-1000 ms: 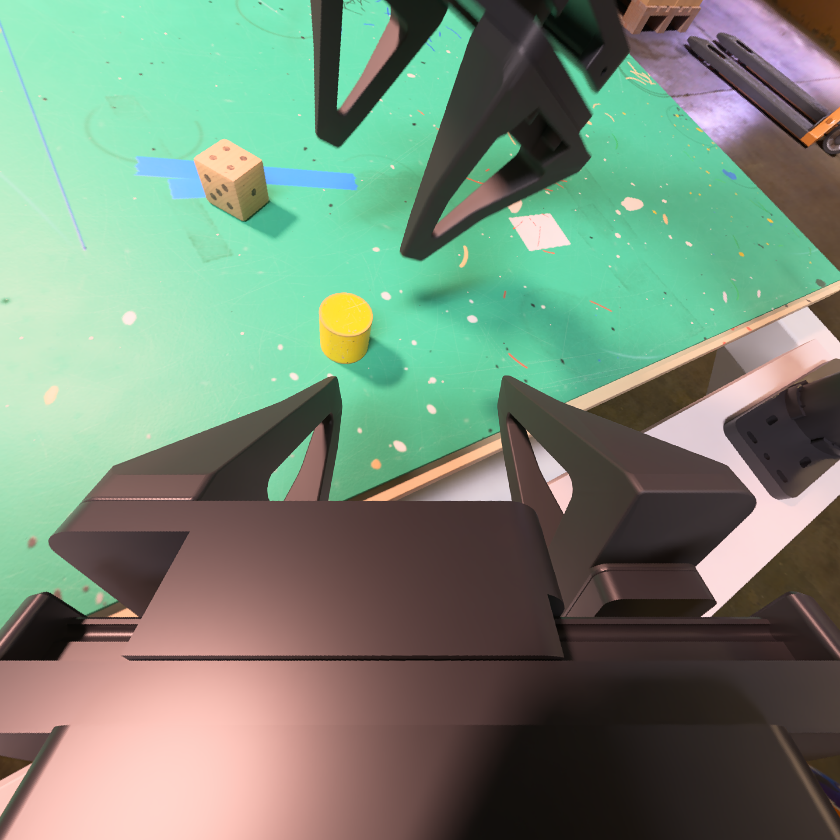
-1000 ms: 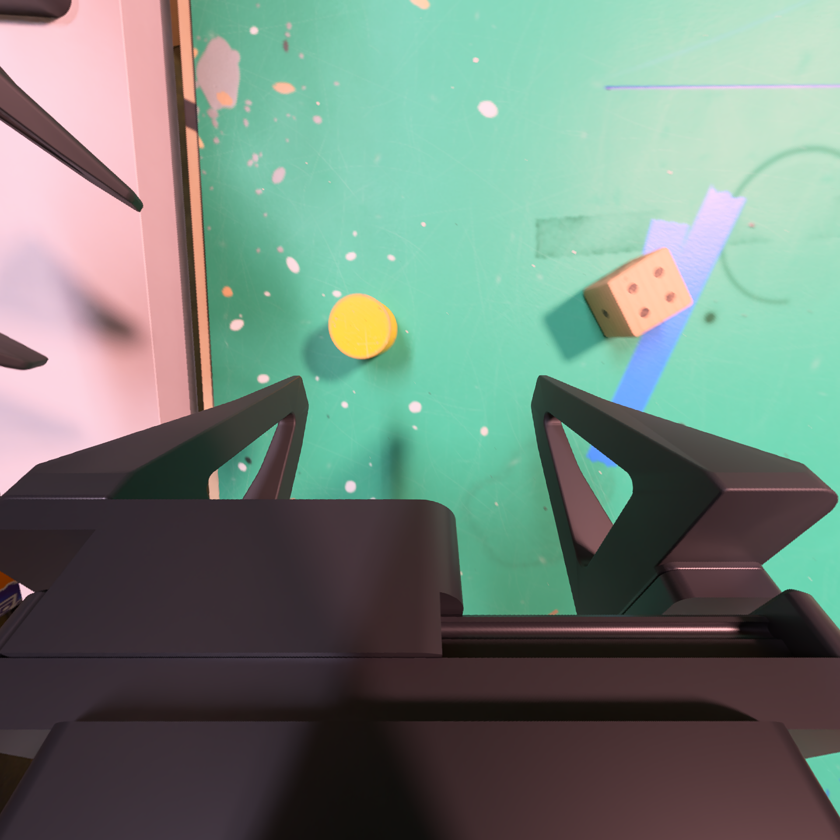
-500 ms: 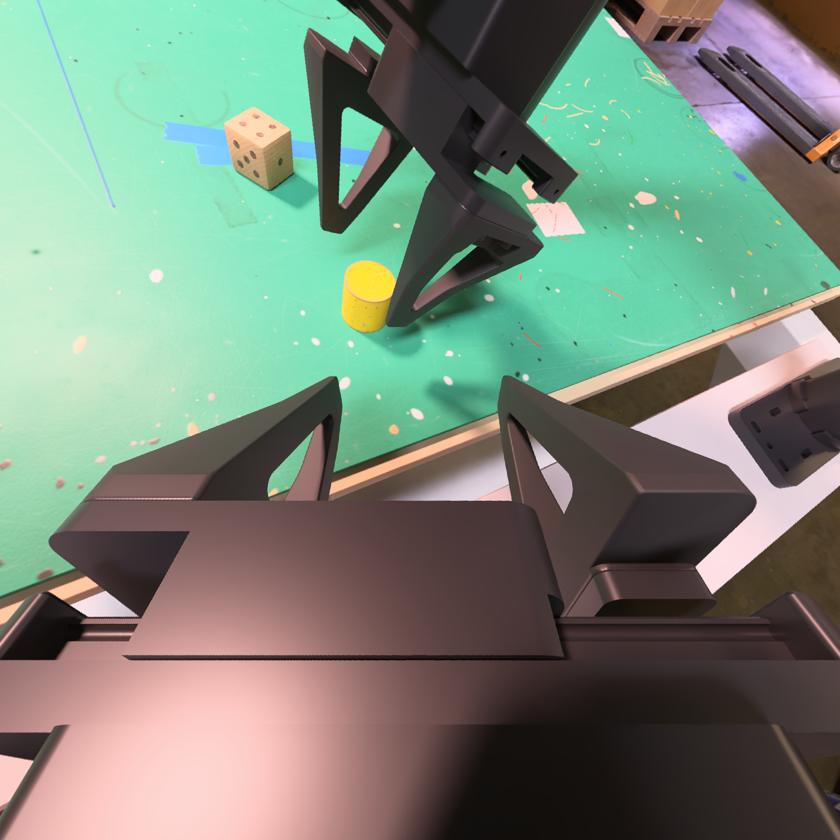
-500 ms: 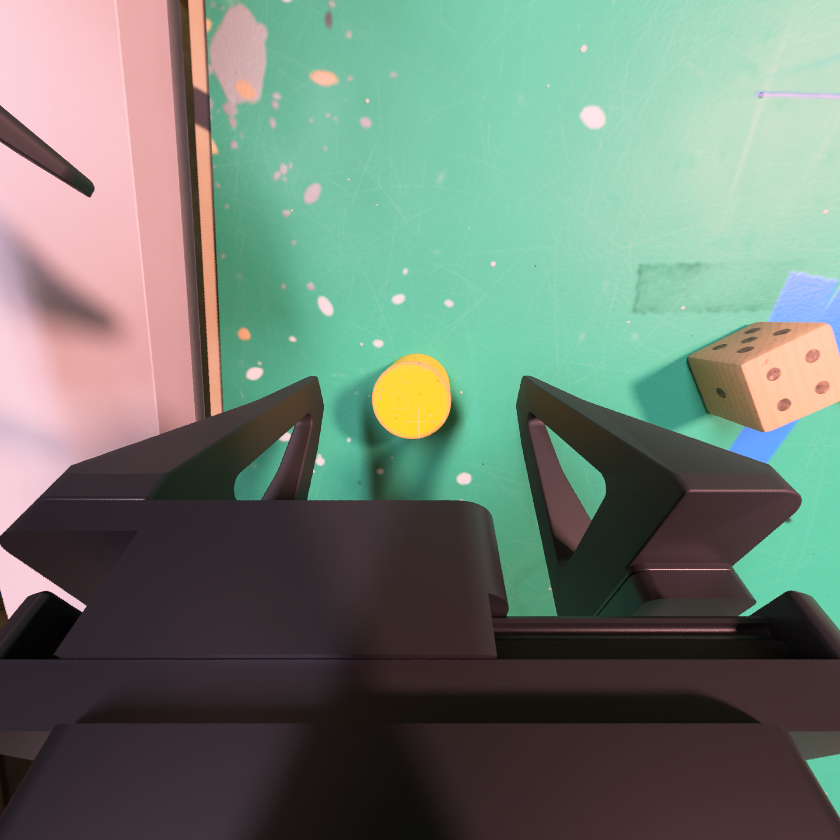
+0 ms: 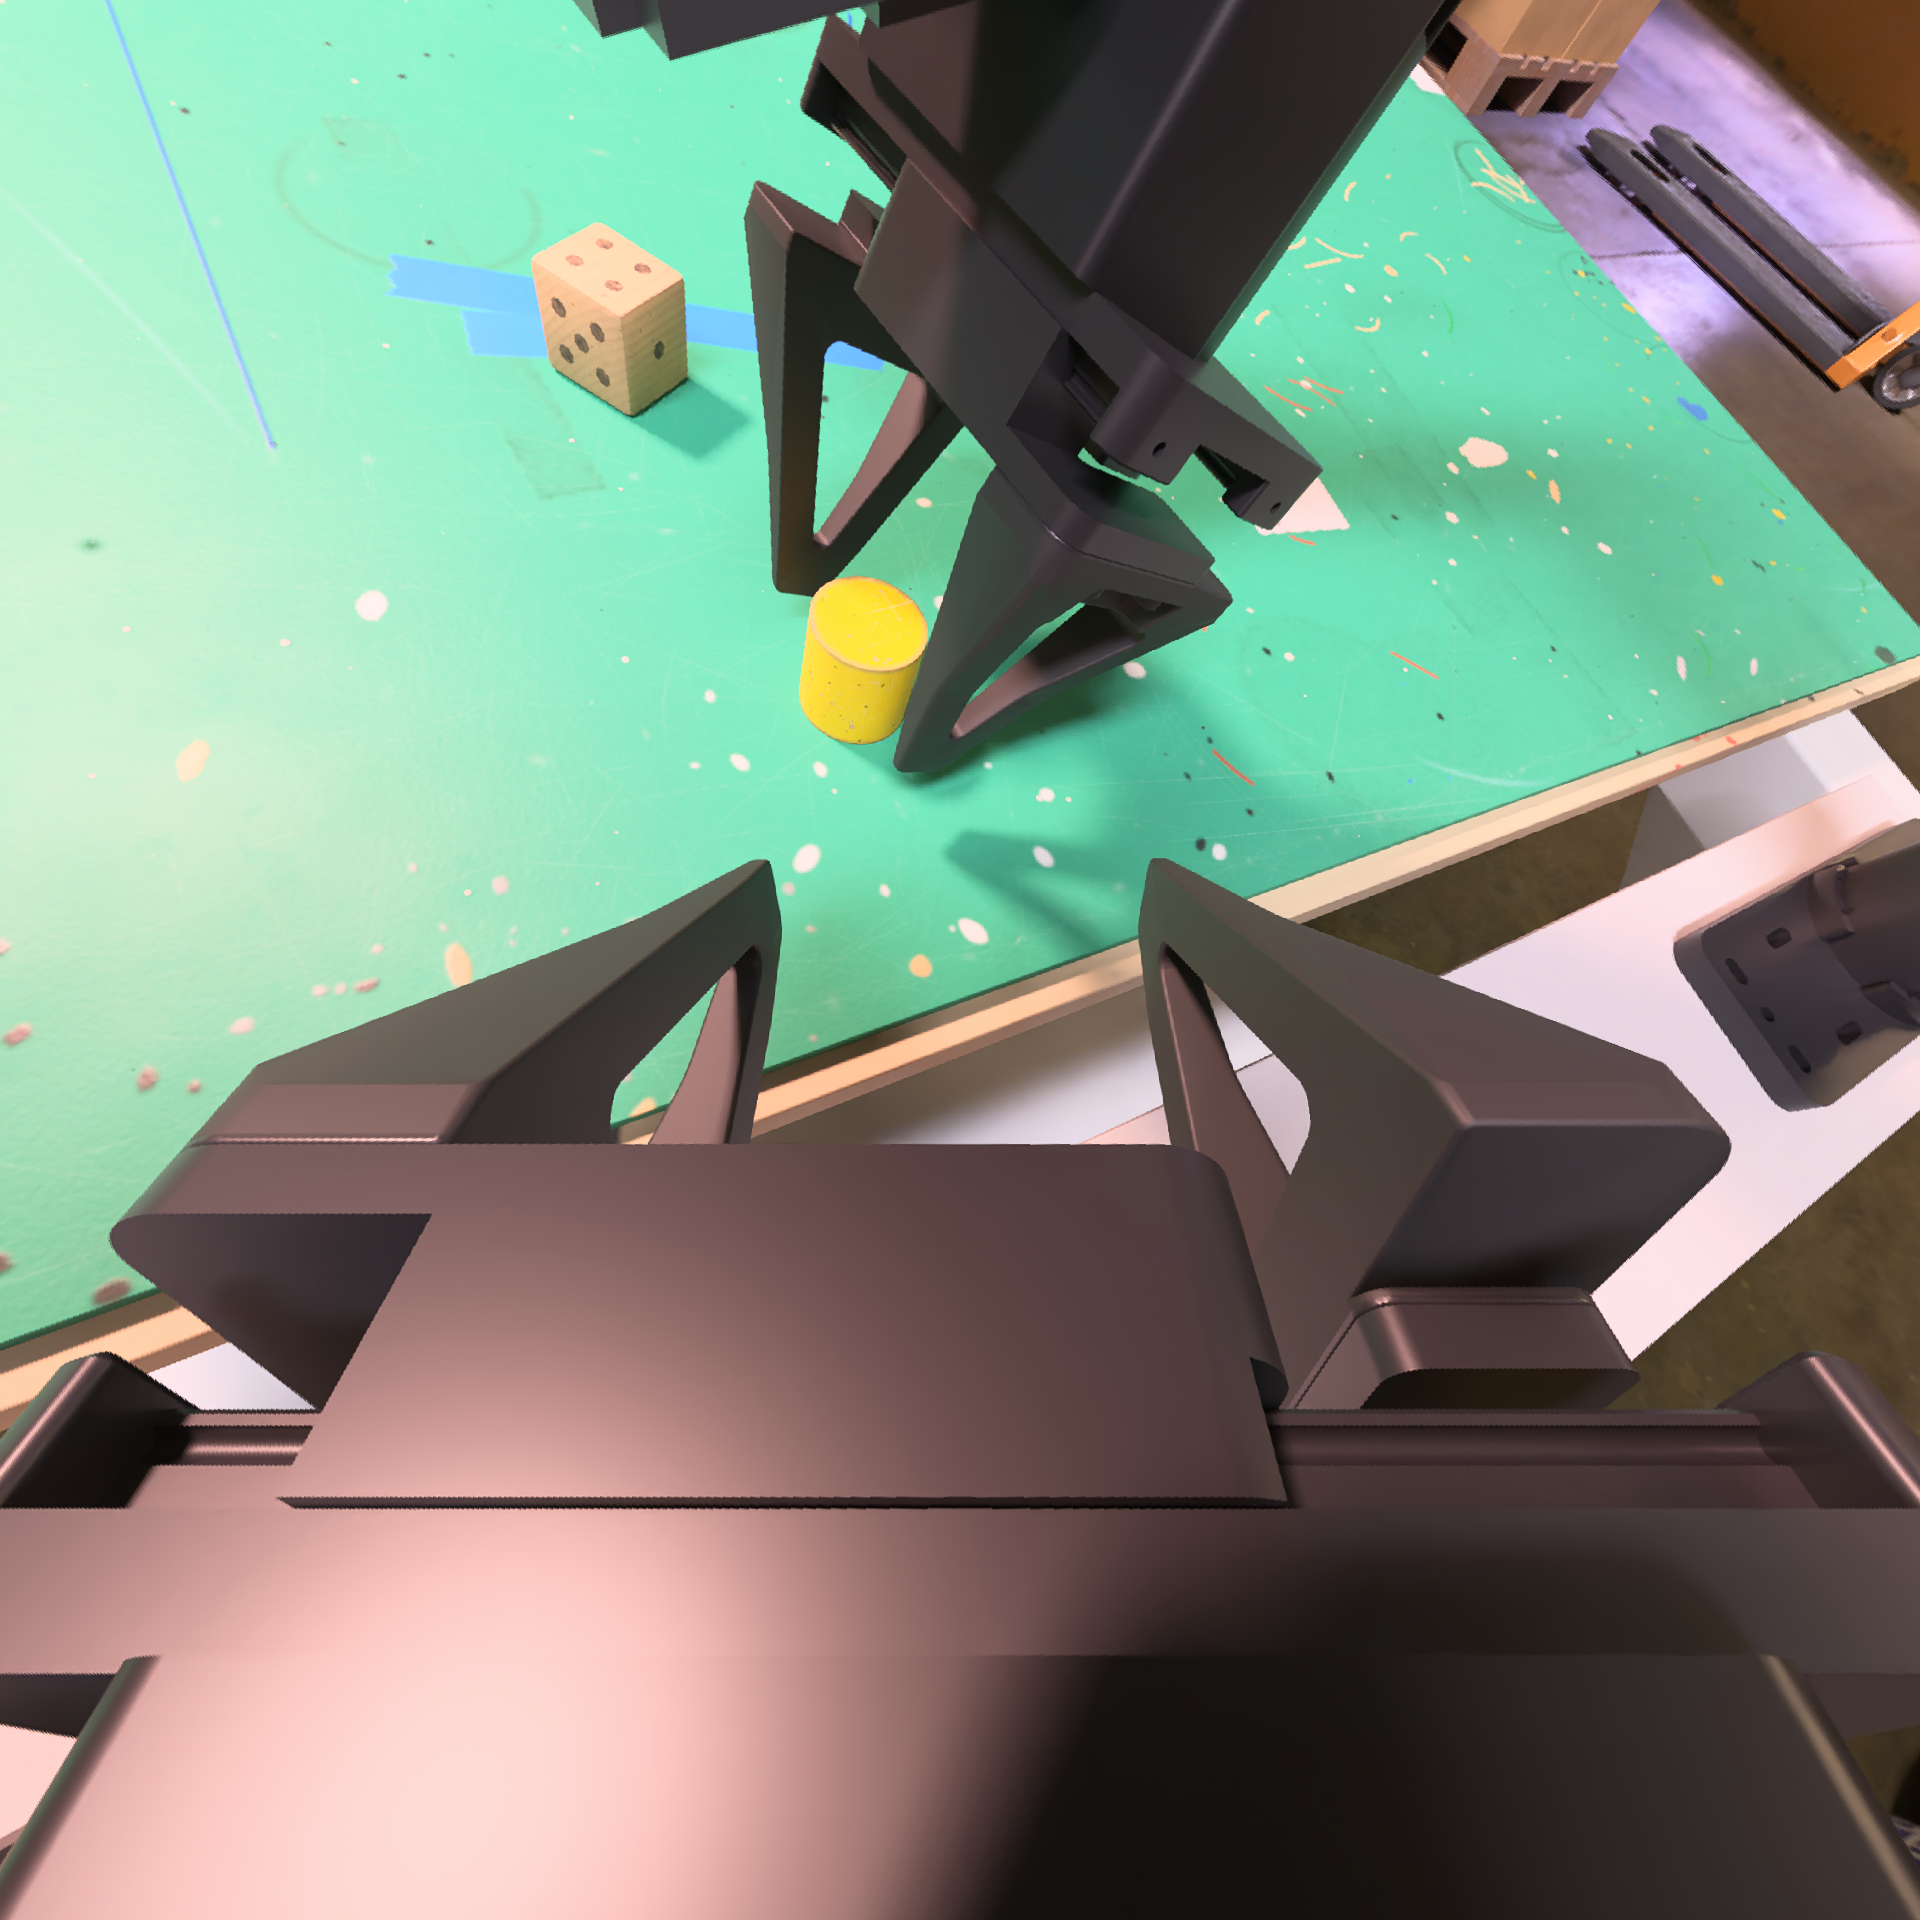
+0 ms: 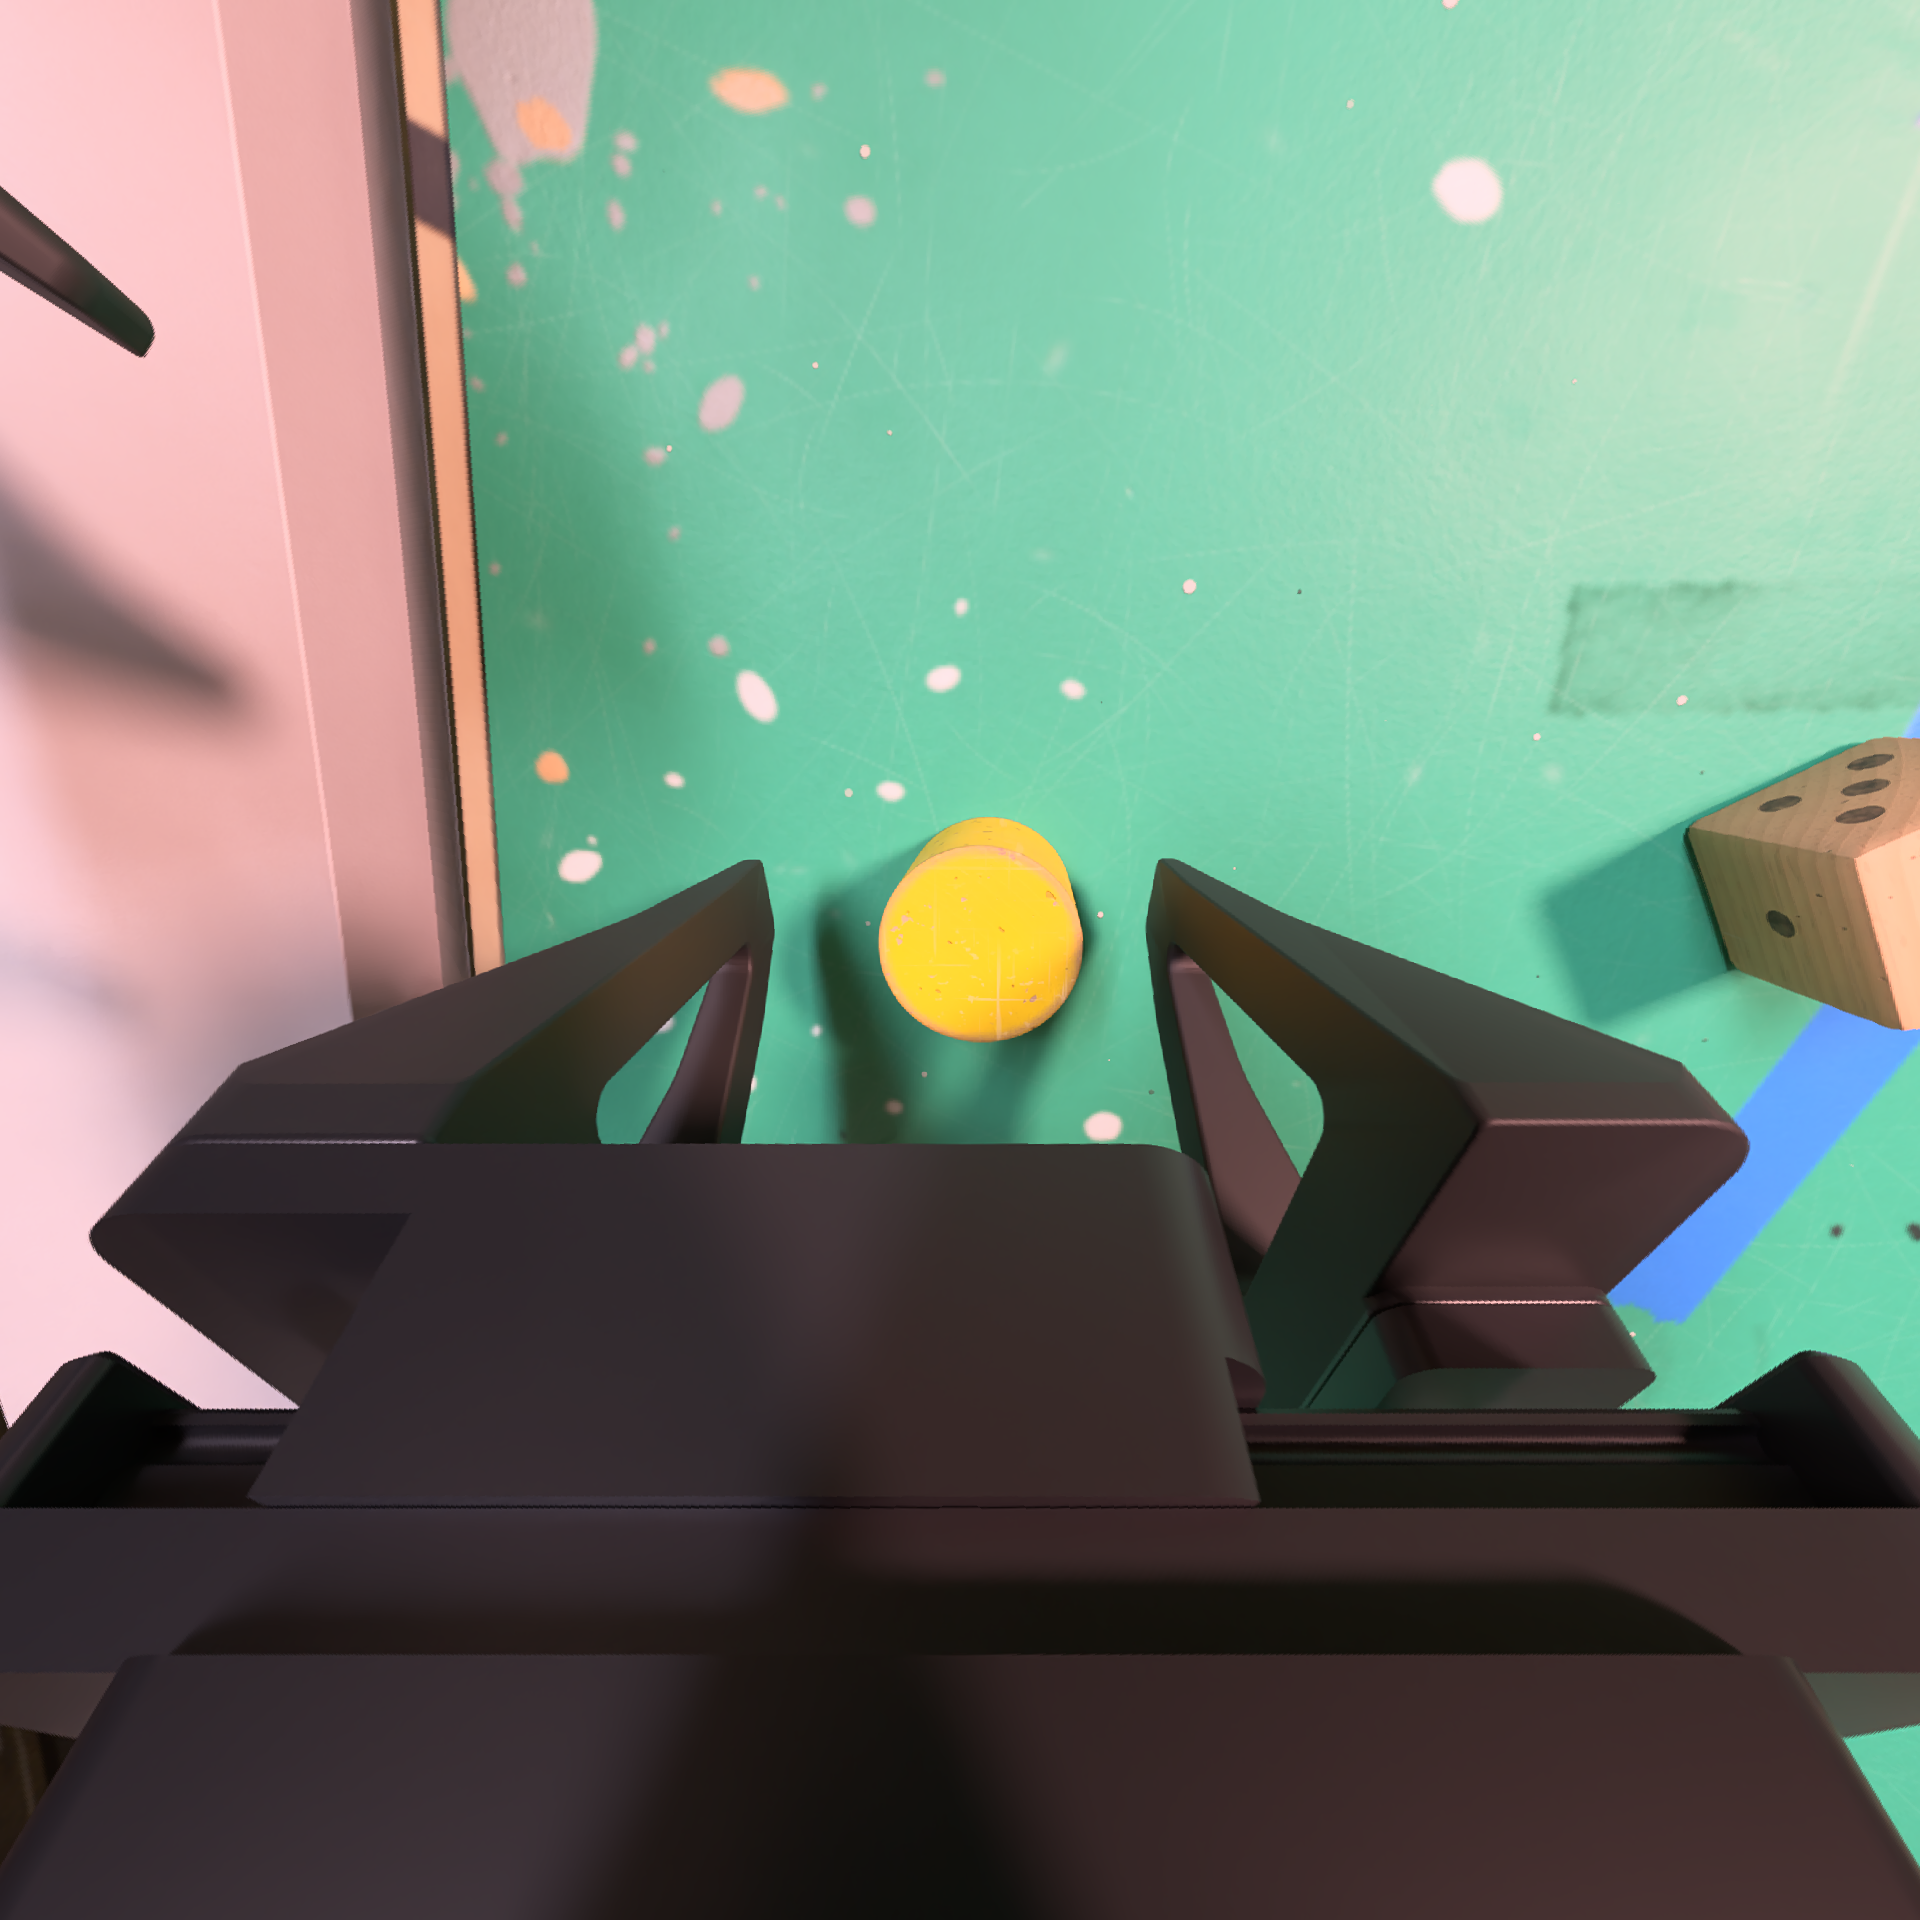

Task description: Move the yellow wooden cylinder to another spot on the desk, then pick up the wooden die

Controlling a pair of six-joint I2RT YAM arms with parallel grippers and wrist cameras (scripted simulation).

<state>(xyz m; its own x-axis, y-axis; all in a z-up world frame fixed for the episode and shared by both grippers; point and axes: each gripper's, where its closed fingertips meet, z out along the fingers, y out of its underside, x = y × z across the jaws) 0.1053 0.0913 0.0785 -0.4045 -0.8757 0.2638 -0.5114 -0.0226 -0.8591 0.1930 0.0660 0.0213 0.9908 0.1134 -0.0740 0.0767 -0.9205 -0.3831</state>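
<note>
The yellow wooden cylinder (image 5: pixel 862 660) stands upright on the green desk (image 5: pixel 312 727). In the right wrist view the cylinder (image 6: pixel 982 930) sits between the two fingers of my right gripper (image 6: pixel 961 883), which is open and low around it, with gaps on both sides. That right gripper (image 5: pixel 847 675) also shows in the left wrist view, straddling the cylinder. The wooden die (image 5: pixel 611 317) lies farther back on blue tape; it shows at the right edge of the right wrist view (image 6: pixel 1829 883). My left gripper (image 5: pixel 956 883) is open and empty above the desk's front edge.
The desk's wooden front edge (image 5: pixel 1039 997) runs below the left gripper, with a white frame (image 5: pixel 1662 935) and a black mount (image 5: pixel 1808 987) beyond it. Blue tape (image 6: pixel 1756 1174) lies under the die. A pallet jack (image 5: pixel 1766 260) stands on the floor at the right.
My right gripper has come down and moved over the cylinder, so its open fingers now straddle it. The left gripper has drawn back a little. The cylinder and die have not moved.
</note>
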